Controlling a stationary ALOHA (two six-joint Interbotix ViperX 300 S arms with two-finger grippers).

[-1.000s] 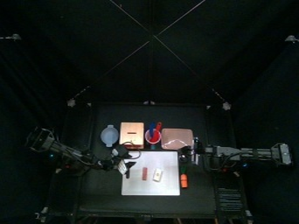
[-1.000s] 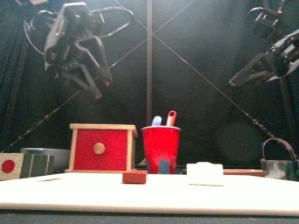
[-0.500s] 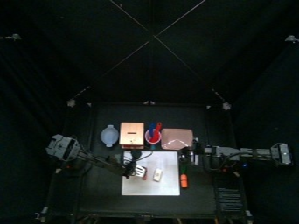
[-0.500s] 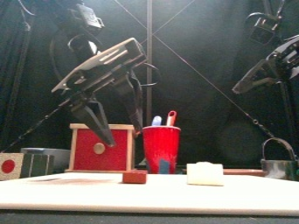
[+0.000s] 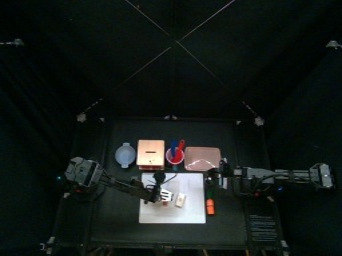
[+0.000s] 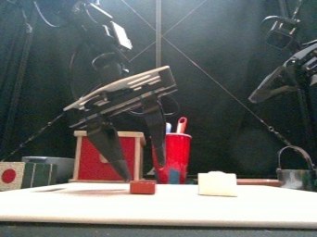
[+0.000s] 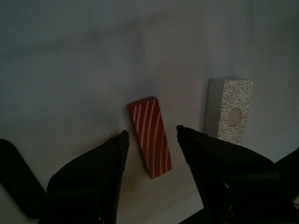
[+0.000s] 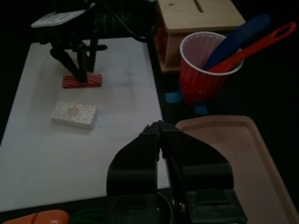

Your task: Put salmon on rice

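Salmon (image 7: 149,136): lies flat on the white board (image 6: 186,205), just beside the rice (image 7: 232,108), not touching.
Rice: sits on the same board.
Left hand (image 7: 152,149): spread wide, empty, right over the salmon.
Right hand (image 8: 167,147): pressed together, empty, resting off to the side.
Tip: go straight down, one finger each side, squeeze softly.
Change: left hand much lower than a second ago.

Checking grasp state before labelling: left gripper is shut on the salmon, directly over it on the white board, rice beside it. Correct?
Not quite. The left gripper is open, its jaws straddling the salmon without closing on it; the left wrist view shows this. It is over the salmon on the white board, with the rice beside it.
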